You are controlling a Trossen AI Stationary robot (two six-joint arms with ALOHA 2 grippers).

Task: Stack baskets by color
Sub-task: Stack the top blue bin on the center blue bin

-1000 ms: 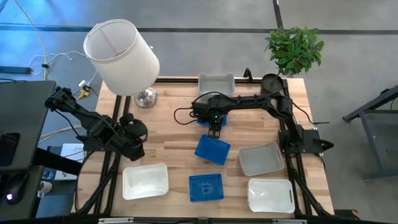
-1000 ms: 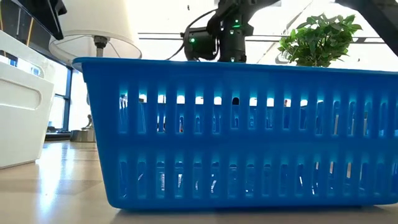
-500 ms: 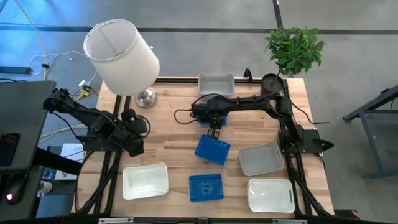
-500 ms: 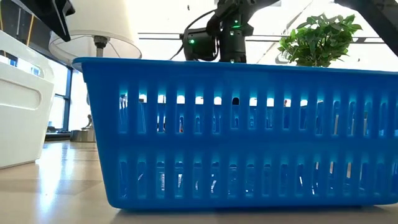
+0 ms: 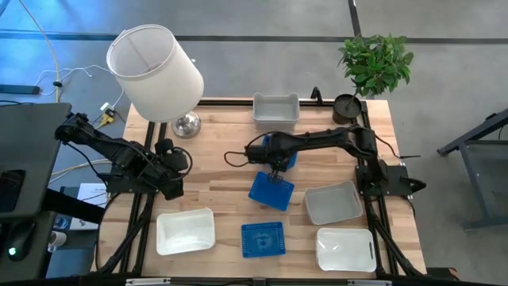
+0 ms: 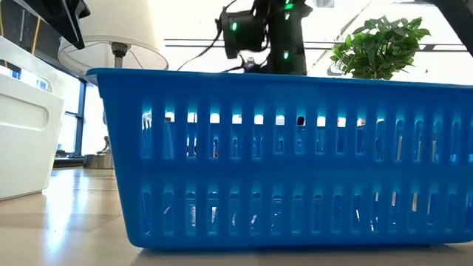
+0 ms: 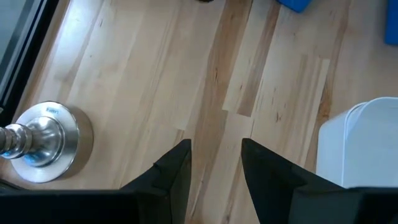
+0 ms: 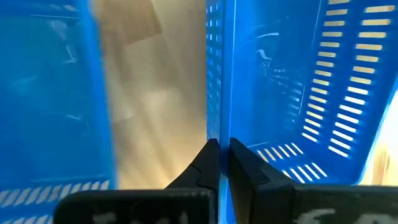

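Observation:
Three blue baskets show in the high view. One [image 5: 271, 191] lies skewed at mid-table, and my right gripper [image 5: 274, 171] is shut on the near wall of the one behind it. A second [image 5: 288, 156] sits partly under the right arm. The third [image 5: 263, 239] stands near the front edge and fills the low view [image 6: 281, 162]. A grey basket rests at the far edge [image 5: 275, 106], white ones near left [image 5: 186, 230] and near right [image 5: 333, 203] [image 5: 345, 249]. My left gripper [image 7: 214, 155] stands open above bare wood at the table's left side [image 5: 171, 179]. My right gripper pinches the top of the near wall of the blue basket under the right arm, one finger [image 8: 242, 168] inside the basket and the other outside. The fingers point straight down from above. Whether the basket's bottom is clear of the table does not show.
A lamp with a large white shade [image 5: 155, 71] and a metal foot [image 7: 43, 140] stands at the far left. A potted plant [image 5: 375, 59] sits at the far right corner. Bare wood lies between the lamp foot and the near-left white basket [image 7: 364, 149].
My right gripper has moved a little toward the table's near edge, rolled slightly and shut on the near wall of the blue basket behind the skewed one. The arm's shift uncovers more of the blue basket behind it. The skewed basket keeps its place.

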